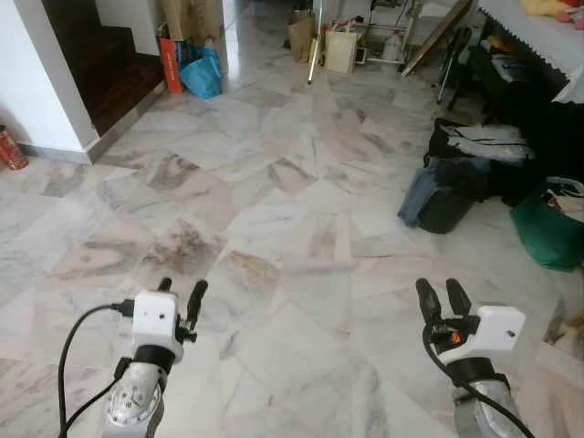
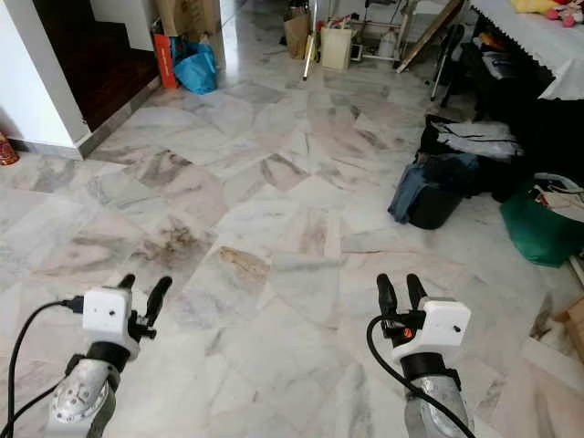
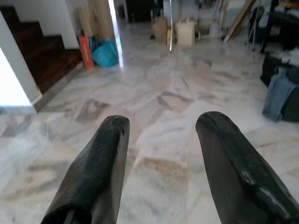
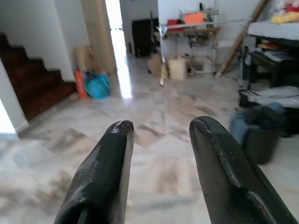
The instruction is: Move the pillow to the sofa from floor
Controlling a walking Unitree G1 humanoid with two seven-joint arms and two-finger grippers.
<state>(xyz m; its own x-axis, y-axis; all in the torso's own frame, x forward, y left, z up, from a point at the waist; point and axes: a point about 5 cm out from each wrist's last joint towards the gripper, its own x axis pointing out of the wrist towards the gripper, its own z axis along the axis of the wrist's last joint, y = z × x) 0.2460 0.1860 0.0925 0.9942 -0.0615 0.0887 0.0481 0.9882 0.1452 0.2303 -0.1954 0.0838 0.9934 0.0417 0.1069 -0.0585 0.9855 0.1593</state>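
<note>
Both arms reach forward low over a marble floor (image 1: 292, 210). My left gripper (image 1: 181, 290) is open, its two black fingers apart with nothing between them; the left wrist view looks past the left gripper (image 3: 163, 123) at bare tiles. My right gripper (image 1: 440, 290) is also open and holds nothing, and the right gripper (image 4: 159, 126) points across the room.
A pile of black bags and clothes (image 1: 465, 173) and a green bag (image 1: 547, 233) lie at the right, below a table with a white cloth (image 1: 538, 32). A dark staircase (image 1: 109, 64) and white wall corner (image 1: 36, 91) stand at the left. A blue bag (image 1: 203, 73) lies far back.
</note>
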